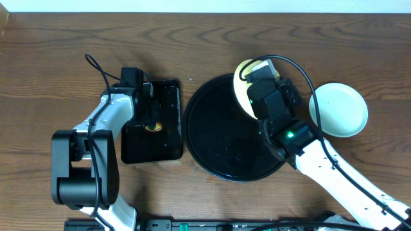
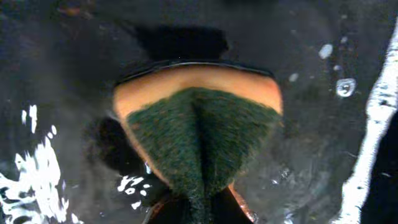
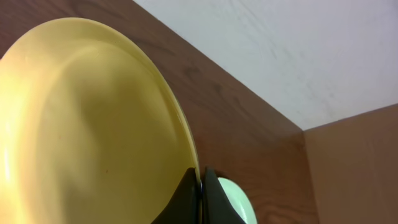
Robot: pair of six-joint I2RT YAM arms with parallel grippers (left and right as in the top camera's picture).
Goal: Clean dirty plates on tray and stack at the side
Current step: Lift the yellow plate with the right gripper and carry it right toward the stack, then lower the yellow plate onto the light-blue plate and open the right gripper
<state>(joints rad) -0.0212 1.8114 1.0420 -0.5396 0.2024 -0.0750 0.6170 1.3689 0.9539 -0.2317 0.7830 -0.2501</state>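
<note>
Left of frame: left pincer (image 1: 152,119) pressed together on a folded sponge (image 2: 199,124), green scouring face outward. It sits low over the wet rectangular tray (image 1: 168,146), probably the wetting station.

Centre: round tray (image 1: 218,144); no plate lies on its visible part.

At the tray's upper right rim: right pincer (image 3: 202,190) pinches the edge of the yellow plate (image 3: 81,124), held tilted on edge, likely to be stacked on the mint plate. No sauce shows on the side seen.

Far right: mint plate (image 1: 340,109) flat on the table (image 1: 51,58), just beside the round tray; apparently the stacking spot.
</note>
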